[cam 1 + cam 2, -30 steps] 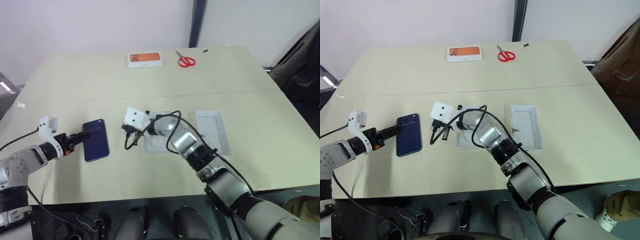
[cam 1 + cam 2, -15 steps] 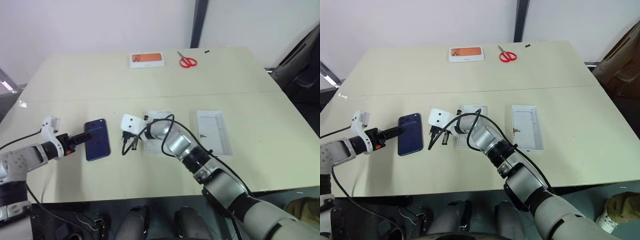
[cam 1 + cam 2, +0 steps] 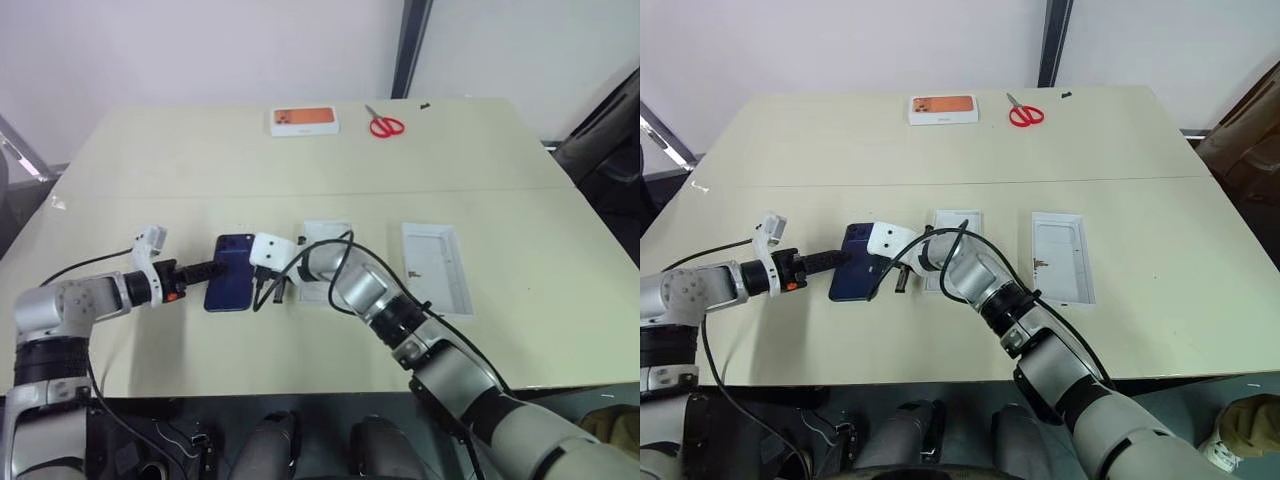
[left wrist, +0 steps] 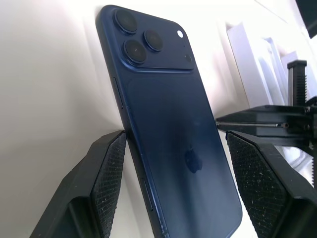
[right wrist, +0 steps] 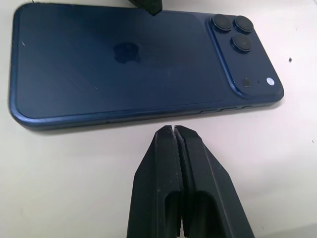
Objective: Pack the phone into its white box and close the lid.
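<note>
The phone (image 3: 231, 286) lies back-up and flat on the counter (image 3: 150, 180), left of the white box (image 3: 325, 262). The left tool (image 4: 173, 163) is at its left edge, spread wide; the right tool (image 5: 176, 130), pinched shut, sits just beside its right edge. It looks stiff, glossy and slippery, so the thin long edges seem the best hold.

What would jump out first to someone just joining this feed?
The dark blue phone lies camera-side up on the table's near left part, pinched between two arms: the left gripper is open at its left edge, and the right gripper is shut just beside its long edge. To the right lie two open white trays, the box and the lid.
</note>
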Tool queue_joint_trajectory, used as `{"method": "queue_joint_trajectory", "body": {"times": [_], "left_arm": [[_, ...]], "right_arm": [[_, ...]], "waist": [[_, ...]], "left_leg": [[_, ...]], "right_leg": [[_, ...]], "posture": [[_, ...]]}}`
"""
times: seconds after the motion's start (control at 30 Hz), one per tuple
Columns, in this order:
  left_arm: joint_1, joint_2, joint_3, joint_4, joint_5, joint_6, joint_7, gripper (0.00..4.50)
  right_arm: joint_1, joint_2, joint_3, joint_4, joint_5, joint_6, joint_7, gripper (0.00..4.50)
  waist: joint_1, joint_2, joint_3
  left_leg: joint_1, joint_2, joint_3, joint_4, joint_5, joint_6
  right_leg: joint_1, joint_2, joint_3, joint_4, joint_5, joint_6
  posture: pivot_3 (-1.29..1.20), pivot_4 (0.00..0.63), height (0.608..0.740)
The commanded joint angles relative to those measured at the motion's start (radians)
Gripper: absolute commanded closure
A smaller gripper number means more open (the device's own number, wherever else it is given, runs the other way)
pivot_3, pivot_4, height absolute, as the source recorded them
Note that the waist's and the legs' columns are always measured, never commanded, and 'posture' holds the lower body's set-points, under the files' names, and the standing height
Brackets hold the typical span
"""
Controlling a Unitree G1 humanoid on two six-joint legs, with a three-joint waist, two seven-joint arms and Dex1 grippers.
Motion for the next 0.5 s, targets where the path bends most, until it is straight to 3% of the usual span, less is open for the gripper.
{"method": "queue_joint_trajectory", "body": {"times": [0.03,0.27,0.5], "left_arm": [[-0.007,-0.033,-0.062,0.056,0.017,0.028,-0.011,1.11],[-0.008,-0.060,-0.128,0.015,0.000,0.107,-0.065,1.11],[-0.048,-0.086,-0.091,-0.002,-0.025,0.169,-0.057,1.11]], "right_arm": [[-0.010,-0.001,0.020,-0.017,-0.014,0.013,0.014,4.42],[-0.009,0.003,0.025,-0.006,-0.020,-0.009,0.007,4.42],[-0.005,-0.005,0.028,-0.012,-0.020,-0.014,0.014,4.42]], "waist": [[0.000,0.000,0.000],[-0.001,0.001,-0.001],[-0.003,0.001,-0.001]], "left_leg": [[0.001,0.000,0.000,0.000,0.000,0.000],[0.002,0.000,0.000,-0.001,0.000,0.000],[0.003,0.000,0.000,-0.001,0.000,0.001]], "right_leg": [[0.001,0.000,0.000,0.000,0.000,0.000],[0.002,0.000,0.000,0.000,0.000,0.000],[0.003,0.000,0.000,0.000,0.000,0.000]], "posture": [[0.00,0.150,0.734],[0.00,0.150,0.734],[0.00,0.150,0.734]]}}
